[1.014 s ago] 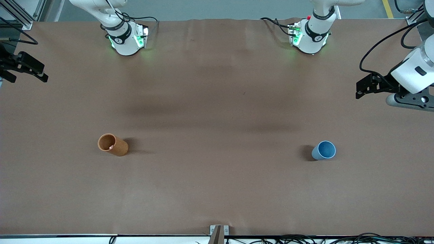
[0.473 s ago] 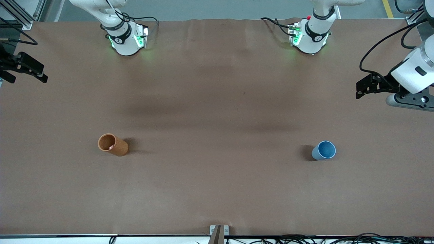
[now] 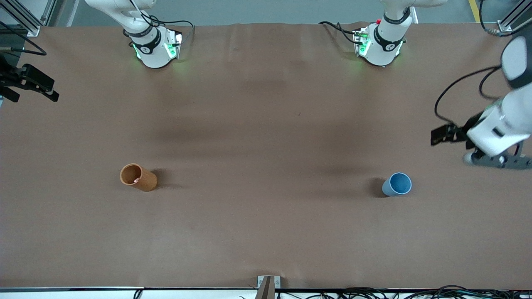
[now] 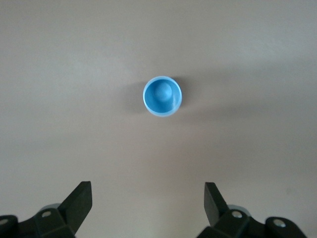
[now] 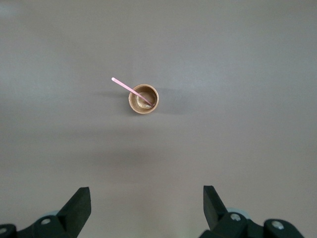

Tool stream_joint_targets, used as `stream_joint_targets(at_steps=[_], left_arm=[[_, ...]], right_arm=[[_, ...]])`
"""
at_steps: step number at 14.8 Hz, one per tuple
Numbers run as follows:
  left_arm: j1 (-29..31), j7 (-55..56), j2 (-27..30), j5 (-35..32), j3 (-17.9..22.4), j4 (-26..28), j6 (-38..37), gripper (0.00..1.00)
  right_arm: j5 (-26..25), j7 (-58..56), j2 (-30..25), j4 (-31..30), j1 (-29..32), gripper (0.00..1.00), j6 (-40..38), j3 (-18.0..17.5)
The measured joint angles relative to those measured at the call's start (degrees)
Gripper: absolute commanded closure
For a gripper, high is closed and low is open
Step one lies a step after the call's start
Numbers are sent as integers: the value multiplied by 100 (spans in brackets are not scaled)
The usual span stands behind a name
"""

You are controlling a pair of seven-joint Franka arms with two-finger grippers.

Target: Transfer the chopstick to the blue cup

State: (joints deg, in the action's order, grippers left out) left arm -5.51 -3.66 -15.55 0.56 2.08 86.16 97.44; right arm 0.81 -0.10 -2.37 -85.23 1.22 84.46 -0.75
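Chopstick stands in the orange-brown cup; both tools hang open and empty above the desk.

The brown desk (image 3: 266, 232) carries two cups, well apart. The left arm (image 3: 505, 124) reaches in at its own end of the desk, its left tool (image 4: 147, 206) up in the air with jaws spread wide and nothing between them, looking down on the blue cup (image 3: 397, 184); this cup stands upright toward the left arm's end, its blue inside bare. The right tool (image 5: 147, 206) shows only at the edge of the front view, also with jaws wide apart and empty, over the desk toward the right arm's end. There the orange-brown cup (image 3: 138, 177) stands upright. The pink chopstick (image 5: 130, 89) leans inside it, its lower end in the cup and its upper end slanting out past the rim.
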Motion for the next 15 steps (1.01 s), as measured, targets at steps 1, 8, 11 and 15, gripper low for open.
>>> stream_joint_targets(at_steps=[1, 8, 11, 15], left_arm=[[53, 0, -249, 0, 10, 71, 344, 0], [186, -1, -1315, 0, 2, 1132, 2673, 5], [195, 1, -1419, 85, 5, 1547, 3188, 62], [185, 1, -1531, 392, -10, 1700, 3419, 100]], right_arm=[[0, 0, 0, 0, -2, 0, 4, -1], [0, 684, 257, -9, -351, 1, 255, -43], [-236, 1207, 623, -23, -793, 3, 483, -58], [-671, 1679, 1257, -113, -1330, 7, 910, -71]])
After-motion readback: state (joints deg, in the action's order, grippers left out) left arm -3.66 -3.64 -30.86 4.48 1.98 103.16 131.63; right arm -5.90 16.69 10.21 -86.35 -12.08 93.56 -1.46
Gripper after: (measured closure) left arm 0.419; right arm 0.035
